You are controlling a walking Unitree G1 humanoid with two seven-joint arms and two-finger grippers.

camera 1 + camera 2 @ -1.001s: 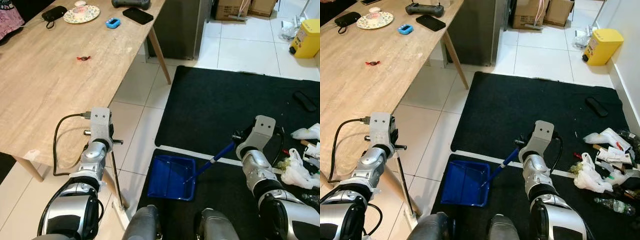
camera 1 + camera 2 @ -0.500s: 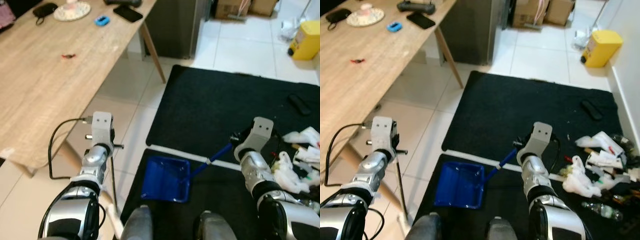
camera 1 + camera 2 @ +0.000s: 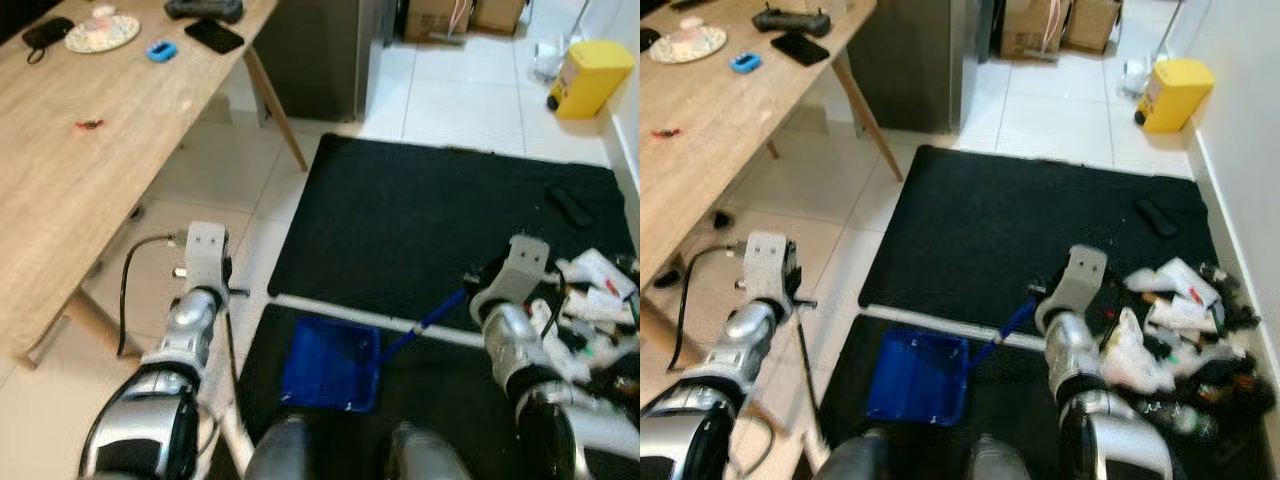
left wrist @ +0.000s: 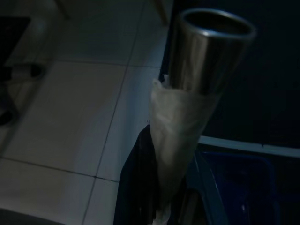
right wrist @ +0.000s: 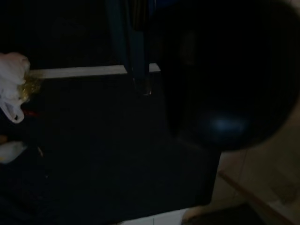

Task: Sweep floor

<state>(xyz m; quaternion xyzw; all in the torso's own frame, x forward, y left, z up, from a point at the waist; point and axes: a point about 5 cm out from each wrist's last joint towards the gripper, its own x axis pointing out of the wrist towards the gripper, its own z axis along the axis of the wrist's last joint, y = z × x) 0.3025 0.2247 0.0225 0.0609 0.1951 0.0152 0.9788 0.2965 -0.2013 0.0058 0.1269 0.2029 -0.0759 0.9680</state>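
Dustpan [image 3: 332,364]: glossy blue plastic. Mat [image 3: 440,215]: matt black, rough pile. Floor [image 3: 470,100]: glossy white tile. Surface [image 3: 70,150]: pale matt wood grain.

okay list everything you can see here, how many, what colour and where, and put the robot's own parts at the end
Dustpan: one, blue, on the black mat by the robot's feet, held by its handle.
Broom handle: one, silver metal, in the left gripper.
Mats: two, black, on the white tile floor.
Litter pile: one heap, mostly white bags and bottles, on the mat's right edge by the wall.
Bin: one, yellow, far right on the tiles.
Table: one, light wood, on the left.
Plate: one, pale, on the table's far end.
Phone: one, black, on the table.
Cardboard boxes: two, brown, at the back.
Left gripper: beside the table.
Right gripper: near the litter.
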